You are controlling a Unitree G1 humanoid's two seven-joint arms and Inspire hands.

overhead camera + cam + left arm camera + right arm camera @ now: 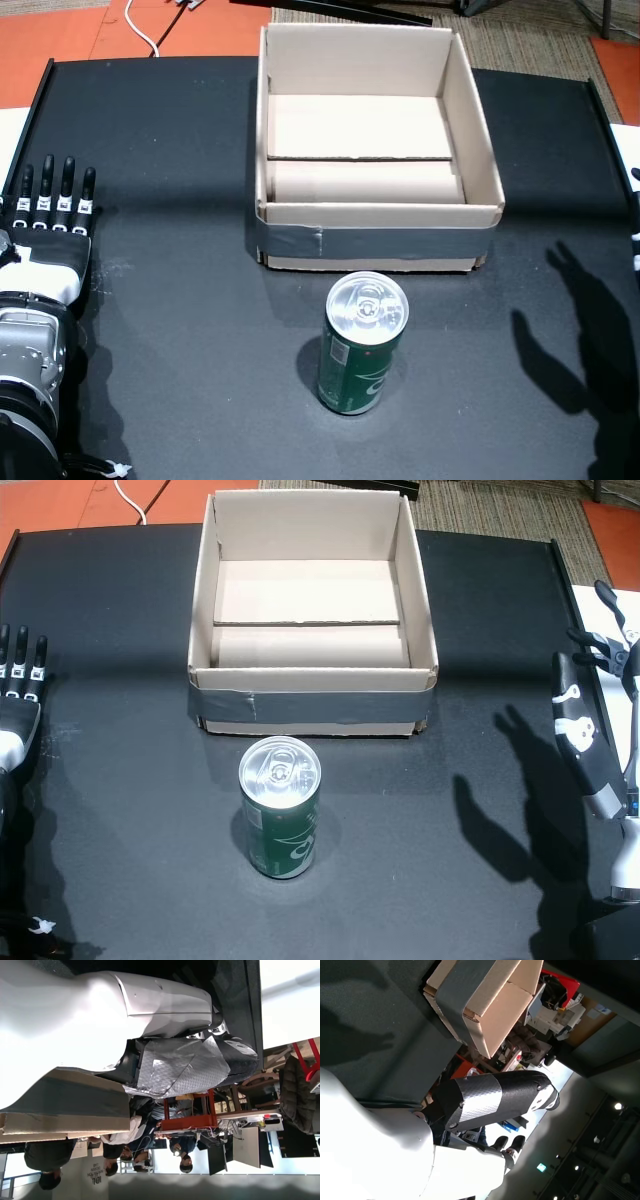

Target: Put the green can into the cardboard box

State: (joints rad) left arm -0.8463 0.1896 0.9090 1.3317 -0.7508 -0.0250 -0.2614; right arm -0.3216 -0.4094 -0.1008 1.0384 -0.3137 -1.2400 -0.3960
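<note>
The green can (364,343) (281,807) stands upright on the black table, silver top up, just in front of the cardboard box (372,215) (310,694). The box is open and shows only its bare floor. My left hand (48,225) (17,705) lies flat at the table's left edge, fingers straight and apart, far from the can. My right hand (592,730) hovers at the right edge, open, holding nothing; in the right wrist view its thumb (495,1097) points away from the box. The left wrist view shows the left hand's thumb (190,1065).
The table has raised rims at left and right (35,110) (570,590). Orange floor and a white cable (140,25) lie behind it. People (145,1145) and equipment appear in the left wrist view's background.
</note>
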